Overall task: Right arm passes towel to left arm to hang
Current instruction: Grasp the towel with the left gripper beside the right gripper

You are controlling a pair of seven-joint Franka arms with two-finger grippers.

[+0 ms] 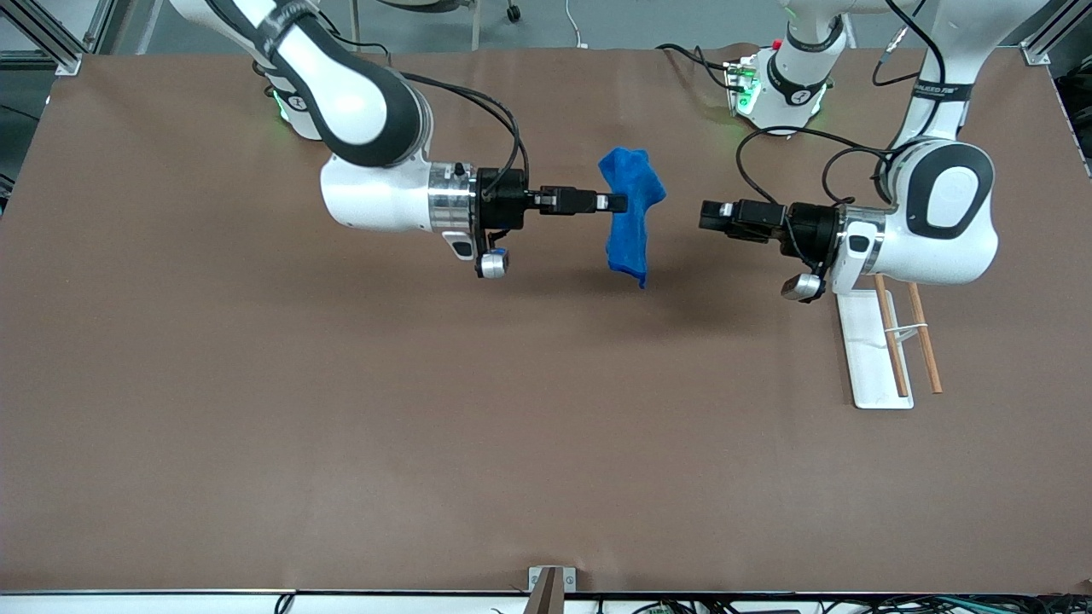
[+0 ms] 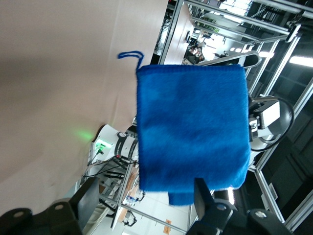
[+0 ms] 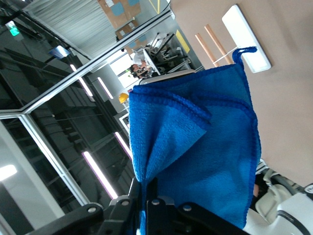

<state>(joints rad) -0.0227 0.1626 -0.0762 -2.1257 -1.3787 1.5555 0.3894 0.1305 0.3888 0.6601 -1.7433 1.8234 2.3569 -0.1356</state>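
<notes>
The blue towel point(image 1: 630, 213) hangs in the air over the middle of the table, pinched by my right gripper point(image 1: 616, 203), which is shut on its upper part. In the right wrist view the towel point(image 3: 205, 156) drapes from the shut fingers, its loop at one corner. My left gripper point(image 1: 706, 216) is held level, pointing at the towel with a gap between them. In the left wrist view the towel point(image 2: 190, 132) fills the middle, and the open fingers point(image 2: 205, 196) stand apart, short of it.
A white rack base point(image 1: 870, 350) with two wooden rods point(image 1: 926, 341) lies on the brown table point(image 1: 341, 409) under the left arm, at that arm's end. It also shows in the right wrist view point(image 3: 244, 36).
</notes>
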